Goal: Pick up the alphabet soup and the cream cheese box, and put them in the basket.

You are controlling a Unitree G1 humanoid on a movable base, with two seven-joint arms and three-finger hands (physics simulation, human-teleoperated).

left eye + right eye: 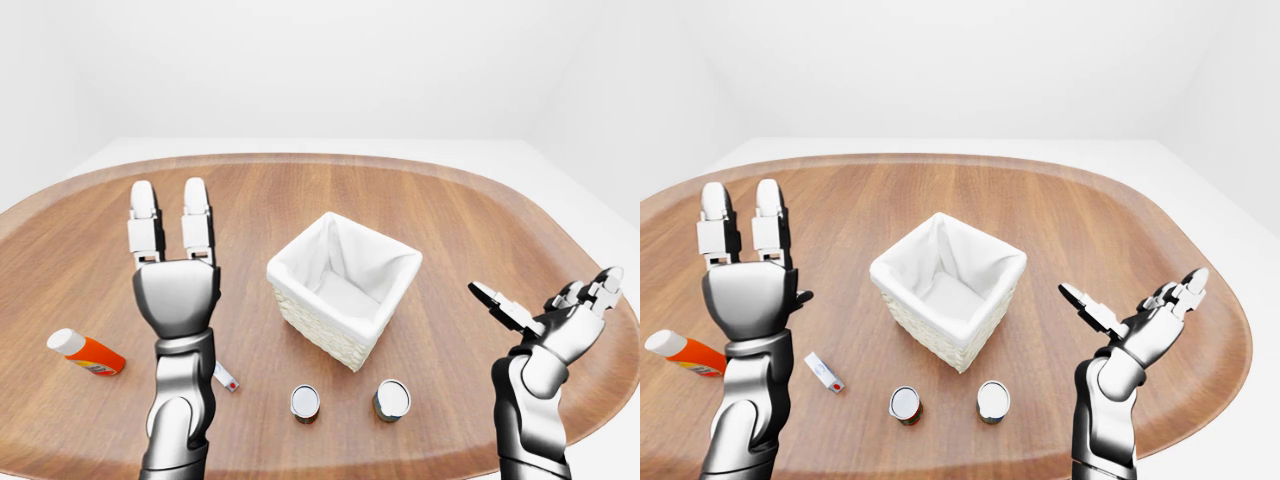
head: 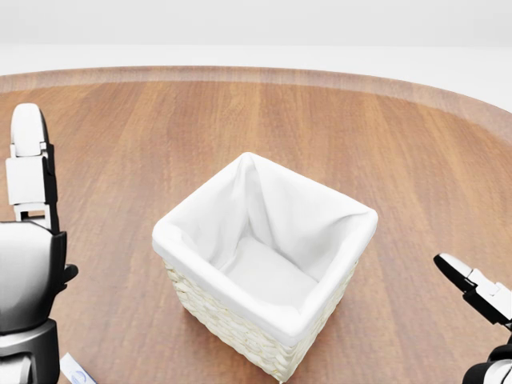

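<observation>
both hands raised and empty — nothing grasped yet, basket waiting

the left hand (image 1: 176,290) is held upright with fingers straight and spread, and the right hand (image 1: 1140,320) is lifted with fingers splayed; neither touches anything, which looks like a ready pose ahead of any reach. the basket (image 1: 344,287) sits mid-table, its white liner holding nothing. two cans (image 1: 305,403) (image 1: 391,399) stand upright just below it in the left-eye view — one is presumably the alphabet soup, but the labels are too small to tell which. a small white box (image 1: 824,372), likely the cream cheese box, lies beside the left arm. an orange bottle (image 1: 86,353) lies on its side, well apart at the left.
</observation>
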